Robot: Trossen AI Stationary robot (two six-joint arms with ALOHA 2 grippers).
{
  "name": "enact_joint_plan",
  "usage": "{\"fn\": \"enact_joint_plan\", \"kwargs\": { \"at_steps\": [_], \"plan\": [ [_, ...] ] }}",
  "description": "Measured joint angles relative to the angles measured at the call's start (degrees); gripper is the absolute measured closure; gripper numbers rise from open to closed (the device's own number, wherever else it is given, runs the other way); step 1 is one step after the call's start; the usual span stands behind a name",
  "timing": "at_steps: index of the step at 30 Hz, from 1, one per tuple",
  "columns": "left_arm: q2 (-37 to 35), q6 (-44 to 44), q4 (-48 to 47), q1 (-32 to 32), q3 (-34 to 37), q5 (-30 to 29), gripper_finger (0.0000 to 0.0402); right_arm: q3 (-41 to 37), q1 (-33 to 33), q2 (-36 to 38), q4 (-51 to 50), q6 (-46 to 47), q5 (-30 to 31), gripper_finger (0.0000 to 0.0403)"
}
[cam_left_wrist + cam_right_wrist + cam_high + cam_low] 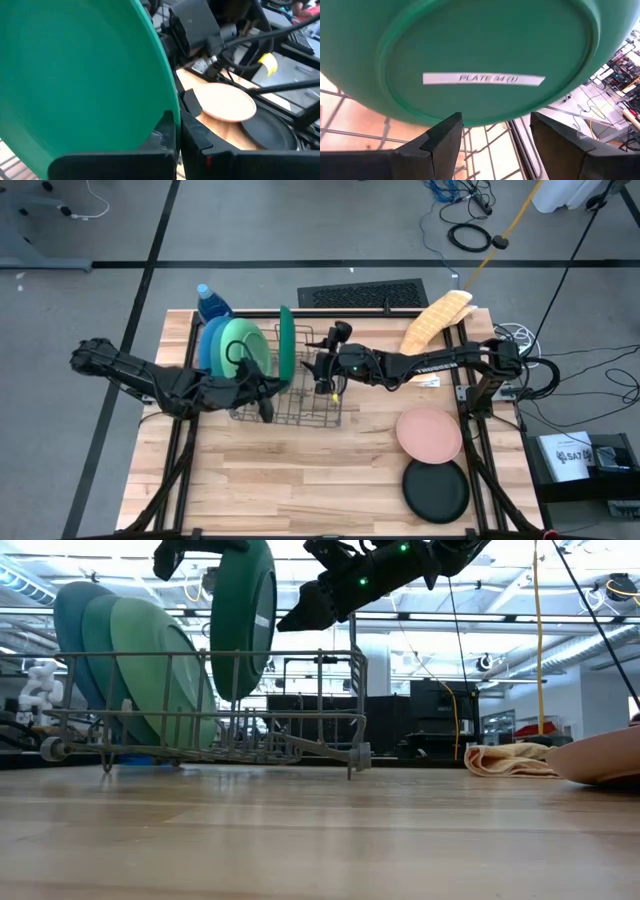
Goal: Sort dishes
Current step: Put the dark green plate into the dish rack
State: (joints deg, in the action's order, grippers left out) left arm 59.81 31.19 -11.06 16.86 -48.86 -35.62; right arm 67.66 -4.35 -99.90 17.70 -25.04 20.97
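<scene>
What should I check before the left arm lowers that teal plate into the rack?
1. Left gripper shut on the teal plate's rim: ok.
2. Right gripper open and off the plate: ok; it sits just beside the plate's labelled underside.
3. Plate upright above the wire dish rack: ok in the low view.
4. Free rack slot beneath the plate: cannot tell; the green plate and blue plate lean at the rack's other end.
5. Right arm clear of the descent path: ok; it hangs beside the plate, not under it.
6. Pink plate and black plate on the table, waiting: ok.
</scene>
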Motion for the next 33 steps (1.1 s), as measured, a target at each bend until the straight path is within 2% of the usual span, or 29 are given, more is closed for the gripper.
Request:
{"fn": "enact_joint_plan", "kwargs": {
  "at_steps": [5, 14, 23, 33],
  "plan": [
    [-0.06, 0.00, 4.90, 1.49, 3.66, -1.11, 0.0401, 0.00, 0.14, 0.00, 0.37, 0.03, -0.13, 0.0174],
    [-6.25, 0.09, 21.04, 1.54, 17.38, -1.75, 0.0401, 0.00, 0.38, 0.00, 0.32, 0.35, -0.37, 0.0174],
    [-11.74, -0.45, 20.77, 1.94, 19.54, -1.31, 0.0401, 0.00, 0.34, 0.00, -0.35, 0.35, -0.35, 0.0174],
    [-13.88, 3.01, 12.48, 2.05, 19.52, -0.49, 0.0402, 0.00, 0.34, 0.00, -0.42, 0.35, -0.33, 0.0174]
  ]
}}
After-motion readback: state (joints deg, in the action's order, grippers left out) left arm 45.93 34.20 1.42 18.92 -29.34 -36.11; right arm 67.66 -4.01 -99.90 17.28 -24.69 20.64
